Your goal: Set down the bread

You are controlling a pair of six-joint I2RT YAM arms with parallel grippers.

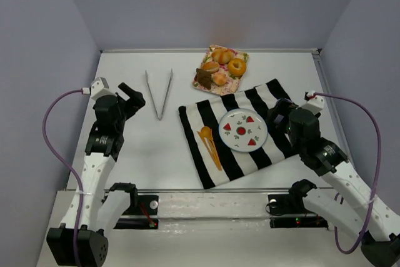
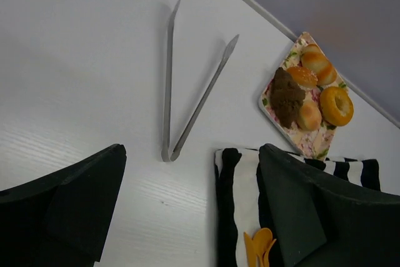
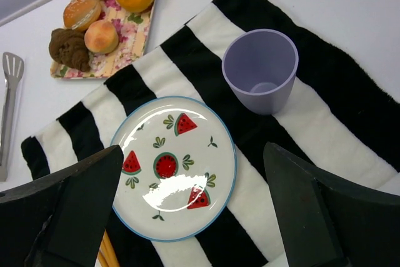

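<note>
The bread lies on a floral tray (image 1: 231,85) at the back centre: a dark brown lumpy piece (image 1: 204,79) and a round golden bun (image 1: 220,79) beside it. Both show in the left wrist view, dark piece (image 2: 287,97) and bun (image 2: 309,117), and in the right wrist view, dark piece (image 3: 69,48) and bun (image 3: 101,35). A watermelon-print plate (image 1: 240,121) sits bare on a striped cloth (image 1: 206,114). My left gripper (image 1: 134,98) is open and empty over the table left of the cloth. My right gripper (image 3: 194,151) is open and empty above the cloth right of the plate (image 3: 200,123).
A ring-shaped bagel (image 1: 237,66) and other buns share the tray. Metal tongs (image 1: 159,95) lie on the table left of the tray. Orange plastic cutlery (image 1: 209,142) lies on the cloth left of the plate. A lilac cup (image 3: 261,70) stands right of the plate.
</note>
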